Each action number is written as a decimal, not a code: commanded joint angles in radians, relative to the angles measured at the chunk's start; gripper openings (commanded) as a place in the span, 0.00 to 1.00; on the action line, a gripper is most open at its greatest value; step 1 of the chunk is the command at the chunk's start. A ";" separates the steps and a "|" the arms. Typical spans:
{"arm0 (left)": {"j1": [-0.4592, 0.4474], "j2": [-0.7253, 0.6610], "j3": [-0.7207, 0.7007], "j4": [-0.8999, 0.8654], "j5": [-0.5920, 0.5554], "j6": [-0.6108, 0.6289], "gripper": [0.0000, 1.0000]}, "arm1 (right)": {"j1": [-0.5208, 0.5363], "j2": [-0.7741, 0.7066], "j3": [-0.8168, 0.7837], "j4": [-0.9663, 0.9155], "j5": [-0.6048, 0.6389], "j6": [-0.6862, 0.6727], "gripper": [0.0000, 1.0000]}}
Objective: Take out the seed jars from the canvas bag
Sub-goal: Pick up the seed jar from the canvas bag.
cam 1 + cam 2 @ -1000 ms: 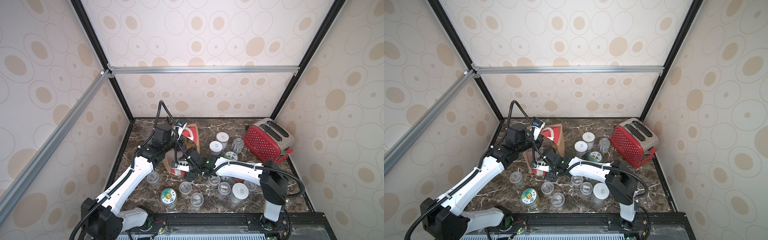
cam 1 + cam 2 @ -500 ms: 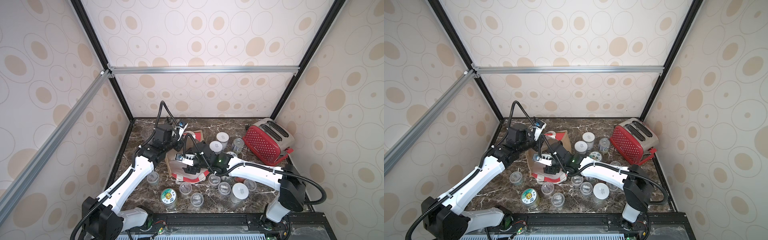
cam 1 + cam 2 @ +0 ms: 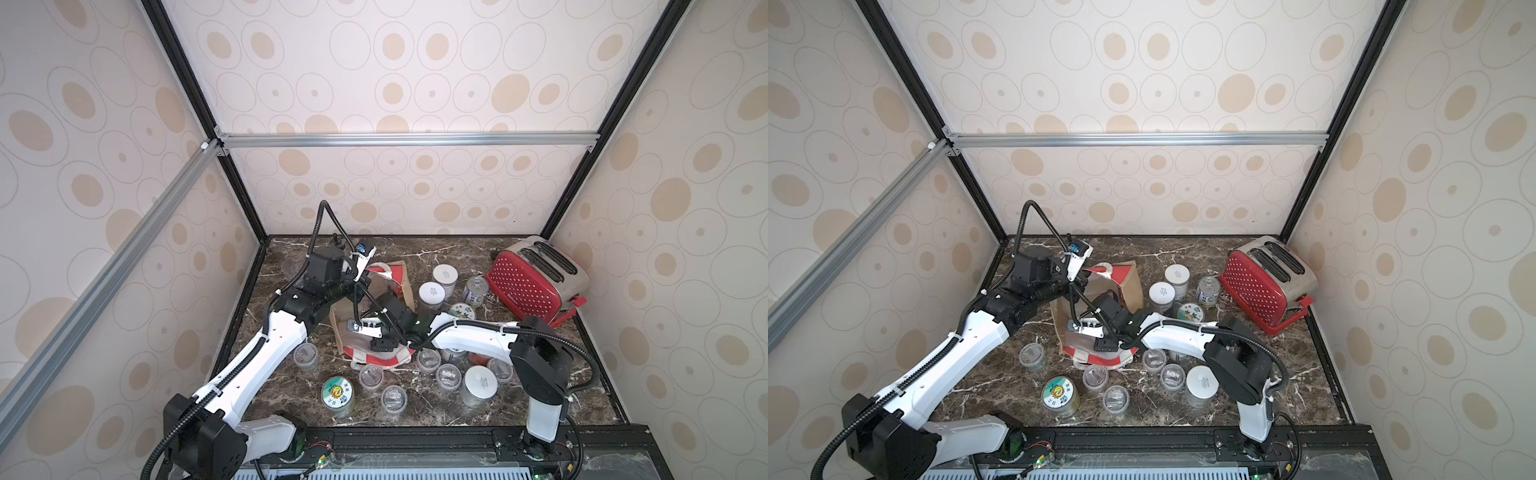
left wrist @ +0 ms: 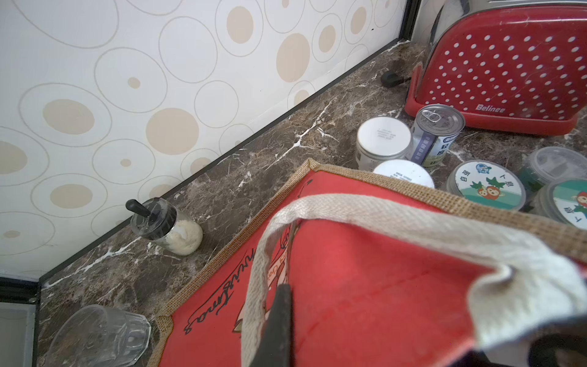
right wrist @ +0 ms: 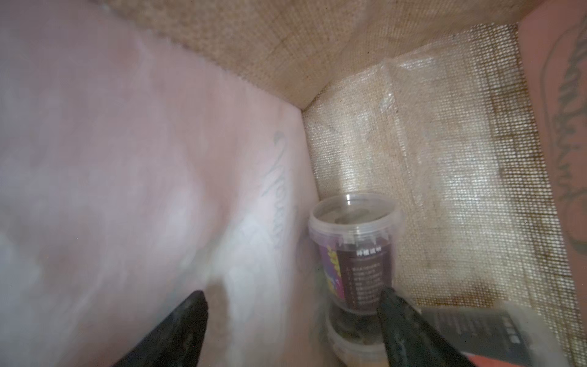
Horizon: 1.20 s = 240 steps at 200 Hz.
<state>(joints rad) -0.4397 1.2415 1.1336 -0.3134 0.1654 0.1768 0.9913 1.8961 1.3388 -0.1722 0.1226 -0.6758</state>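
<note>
On the worktop (image 3: pixel 457 249) the canvas bag (image 3: pixel 341 328) now lies tipped, left fingers (image 4: pixel 279 317) pinching its handle (image 4: pixel 349 206), right fingers (image 5: pixel 178 327) wide inside, nearing a jar (image 5: pixel 355 251).

The right gripper (image 5: pixel 290 294) shows only two dark fingertips (image 5: pixel 193 306) in its wrist view, the rest cropped; in both top views its tips are hidden inside the canvas bag (image 3: pixel 1133 289). The pink lining (image 5: pixel 127 165) beside them is blurred. A second seed jar (image 5: pixel 352 336), touching the labelled seed jar (image 5: pixel 355 254), is partly behind a finger and cut off. The drinking glass (image 4: pixel 98 336) is cropped too
</note>
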 commanded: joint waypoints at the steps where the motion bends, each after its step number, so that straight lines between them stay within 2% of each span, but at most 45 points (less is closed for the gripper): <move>1: 0.001 0.002 0.064 -0.007 0.063 0.012 0.00 | -0.022 0.054 0.051 -0.012 0.032 -0.074 0.89; 70: 0.001 0.017 0.087 -0.043 0.111 0.007 0.00 | -0.037 0.195 0.168 -0.031 0.118 -0.138 0.97; 108: 0.001 0.022 0.100 -0.060 0.133 0.006 0.00 | -0.058 0.274 0.253 -0.094 0.156 -0.150 0.97; 171: 0.001 0.027 0.107 -0.069 0.141 0.006 0.00 | -0.078 0.356 0.335 -0.176 0.137 -0.125 0.84; 240: 0.001 0.024 0.103 -0.067 0.113 0.010 0.00 | -0.081 0.382 0.367 -0.173 0.145 -0.071 0.69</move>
<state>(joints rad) -0.3931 1.2907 1.1889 -0.3496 0.1699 0.1871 0.9440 2.2295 1.6833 -0.2211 0.2440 -0.7689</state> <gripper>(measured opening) 0.074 0.717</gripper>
